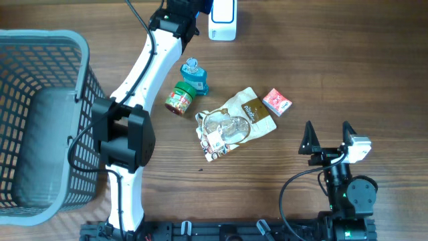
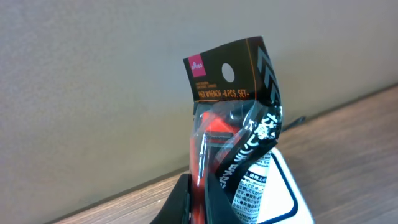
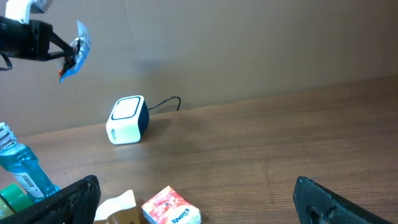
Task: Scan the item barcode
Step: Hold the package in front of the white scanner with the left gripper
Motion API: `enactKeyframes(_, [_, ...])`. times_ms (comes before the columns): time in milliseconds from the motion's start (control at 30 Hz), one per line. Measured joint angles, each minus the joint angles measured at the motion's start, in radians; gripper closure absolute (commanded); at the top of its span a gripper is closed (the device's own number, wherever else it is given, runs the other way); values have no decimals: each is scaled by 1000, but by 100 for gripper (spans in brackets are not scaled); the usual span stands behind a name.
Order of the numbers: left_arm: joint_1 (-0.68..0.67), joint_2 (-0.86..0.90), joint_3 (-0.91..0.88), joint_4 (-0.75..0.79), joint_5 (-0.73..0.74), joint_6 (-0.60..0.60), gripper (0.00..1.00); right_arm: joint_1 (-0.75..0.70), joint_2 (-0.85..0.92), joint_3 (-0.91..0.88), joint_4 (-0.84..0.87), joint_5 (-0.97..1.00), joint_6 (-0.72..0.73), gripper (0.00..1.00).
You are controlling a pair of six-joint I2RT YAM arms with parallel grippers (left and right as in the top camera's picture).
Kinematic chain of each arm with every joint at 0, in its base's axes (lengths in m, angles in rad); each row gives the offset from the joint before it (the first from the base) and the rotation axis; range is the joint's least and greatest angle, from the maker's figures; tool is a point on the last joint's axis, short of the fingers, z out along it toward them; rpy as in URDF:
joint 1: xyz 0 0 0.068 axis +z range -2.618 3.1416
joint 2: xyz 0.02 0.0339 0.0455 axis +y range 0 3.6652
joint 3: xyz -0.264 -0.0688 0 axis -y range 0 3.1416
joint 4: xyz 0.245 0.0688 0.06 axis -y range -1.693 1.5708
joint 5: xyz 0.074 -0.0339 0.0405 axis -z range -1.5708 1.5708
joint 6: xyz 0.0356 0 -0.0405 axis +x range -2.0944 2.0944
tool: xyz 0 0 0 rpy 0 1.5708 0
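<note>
Hanging over the far edge of the brown wooden surface (image 1: 334,67), the left end effector (image 3: 57,48) is pinched fully closed on the lower part of a black-and-orange hex wrench blister pack (image 2: 233,93). The pack is lifted clear of the surface. Its card header with the round hang hole stands uppermost, and its clear plastic front is crumpled and bent. A white, box-shaped barcode scanner (image 1: 223,20) with a dark cable sits on the surface just beside the pack. In the left wrist view the scanner's dark-bordered white face shows directly below and behind the pack. In the right wrist view the pack is above the scanner and off to its left, not touching it.

The right end effector (image 1: 328,135) is near the front right of the surface with its jaws spread wide and nothing between them. Mid-surface lie a blue clear plastic bottle (image 1: 194,75), a green-lidded jar with a red label (image 1: 178,99), a brown and clear snack pouch (image 1: 234,124) and a small red tissue box (image 1: 277,102). A grey plastic mesh basket (image 1: 47,35) stands at the left.
</note>
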Motion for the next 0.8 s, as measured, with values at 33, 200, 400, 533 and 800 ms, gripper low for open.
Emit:
enactKeyframes(33, [0, 2, 0, -4, -1, 21, 96, 0, 0, 0, 0, 0, 0, 0])
enactKeyframes(200, [-2, 27, 9, -32, -11, 105, 96, 0, 0, 0, 0, 0, 0, 0])
enactKeyframes(400, [-20, 114, 12, -45, -41, 190, 96, 0, 0, 0, 0, 0, 0, 0])
enactKeyframes(533, [-48, 153, 12, -46, -52, 241, 96, 0, 0, 0, 0, 0, 0, 0])
enactKeyframes(800, [-79, 155, 12, -62, -60, 301, 96, 0, 0, 0, 0, 0, 0, 0])
